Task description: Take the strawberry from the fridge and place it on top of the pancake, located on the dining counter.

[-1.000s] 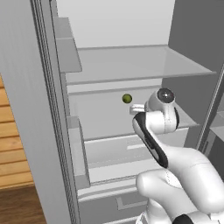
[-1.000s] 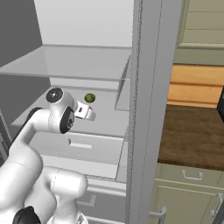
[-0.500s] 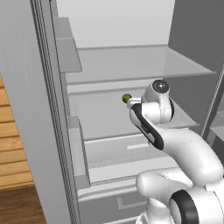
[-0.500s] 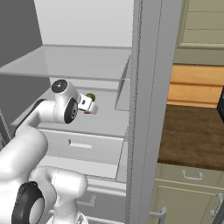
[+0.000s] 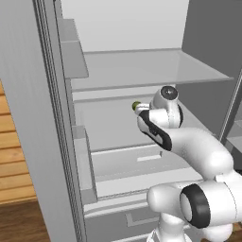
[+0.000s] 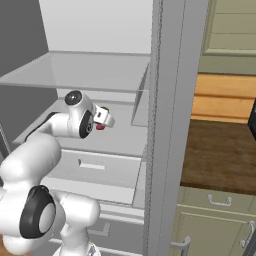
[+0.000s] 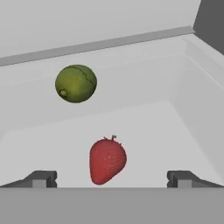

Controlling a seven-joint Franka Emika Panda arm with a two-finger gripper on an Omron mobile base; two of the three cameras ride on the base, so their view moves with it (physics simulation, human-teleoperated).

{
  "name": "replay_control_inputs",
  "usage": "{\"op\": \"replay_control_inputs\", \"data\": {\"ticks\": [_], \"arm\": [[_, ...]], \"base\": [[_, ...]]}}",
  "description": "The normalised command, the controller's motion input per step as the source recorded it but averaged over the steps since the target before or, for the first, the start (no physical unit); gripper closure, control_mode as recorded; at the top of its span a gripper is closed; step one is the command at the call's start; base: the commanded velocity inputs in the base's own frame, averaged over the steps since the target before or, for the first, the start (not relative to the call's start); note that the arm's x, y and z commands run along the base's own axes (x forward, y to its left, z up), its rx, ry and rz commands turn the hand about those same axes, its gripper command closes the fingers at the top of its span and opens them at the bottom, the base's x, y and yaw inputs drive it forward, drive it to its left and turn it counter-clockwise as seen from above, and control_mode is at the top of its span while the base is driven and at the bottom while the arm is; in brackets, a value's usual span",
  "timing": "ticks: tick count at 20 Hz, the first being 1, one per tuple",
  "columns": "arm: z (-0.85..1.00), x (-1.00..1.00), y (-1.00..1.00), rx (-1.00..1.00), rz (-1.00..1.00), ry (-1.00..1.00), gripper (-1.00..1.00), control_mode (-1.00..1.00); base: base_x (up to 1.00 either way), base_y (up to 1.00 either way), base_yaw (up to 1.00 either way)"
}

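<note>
The strawberry is a plump, glossy red berry with a tiny stem at its top, lying on a pale shelf inside the fridge. A round green lime sits farther back. The gripper is spread wide, the berry still beyond its fingertips, apart from both.

One strawberry, shelf front centre. One round green fruit, shelf rear left. Two fruits on shelf in all. One fridge, door open. Two fingers, both short of strawberry.
</note>
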Motion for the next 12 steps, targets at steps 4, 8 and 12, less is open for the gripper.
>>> {"op": "replay_control_inputs", "data": {"ticks": [4,8,12], "arm": [[-0.20,0.33,0.00,0.00,0.00,0.02,-1.00,-1.00],[-0.04,0.29,0.00,0.00,0.00,0.00,-1.00,-1.00],[0.00,0.28,0.00,0.00,0.00,0.08,-1.00,-1.00]], "base": [[0.00,0.00,0.00],[0.00,0.00,0.00],[0.00,0.00,0.00]]}}
